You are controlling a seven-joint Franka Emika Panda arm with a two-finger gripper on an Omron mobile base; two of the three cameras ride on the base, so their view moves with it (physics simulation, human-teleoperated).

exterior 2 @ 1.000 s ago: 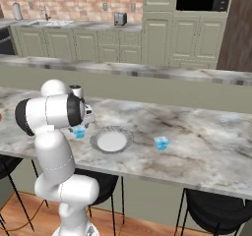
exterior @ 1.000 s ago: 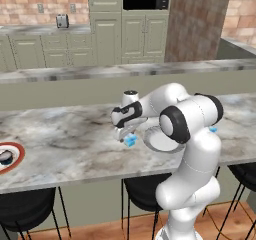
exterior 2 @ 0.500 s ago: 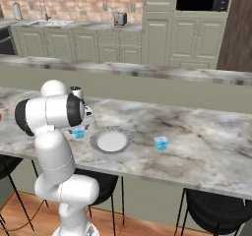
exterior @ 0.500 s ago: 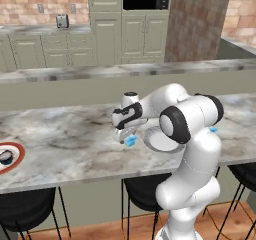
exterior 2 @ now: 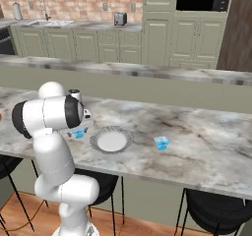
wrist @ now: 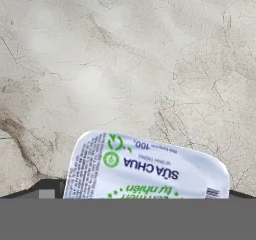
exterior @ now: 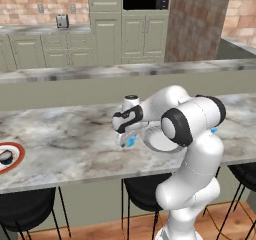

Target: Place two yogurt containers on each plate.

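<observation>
A light-blue yogurt container [exterior: 131, 142] stands on the marble counter just left of the grey-rimmed plate [exterior: 156, 143]. My gripper [exterior: 127, 138] reaches down over it, open, one finger on either side of the cup. In the hand view the printed lid of the yogurt container [wrist: 145, 169] lies between the dark fingertips [wrist: 47, 190], close to both. From the right base view the same yogurt container [exterior 2: 78, 133] sits beside the bare plate [exterior 2: 112, 141]. A second yogurt container [exterior 2: 161, 143] stands right of that plate. The red-rimmed plate [exterior: 17, 159] lies far left with a small dark thing on it.
The marble counter [exterior: 70, 134] runs left to right, with its front edge near the plate. Black stools [exterior: 25, 209] stand under it. A raised ledge [exterior 2: 147, 75] runs behind the counter, and cabinets line the back wall.
The hand has sunk a little lower over the yogurt container. The plates and the other container have not moved.
</observation>
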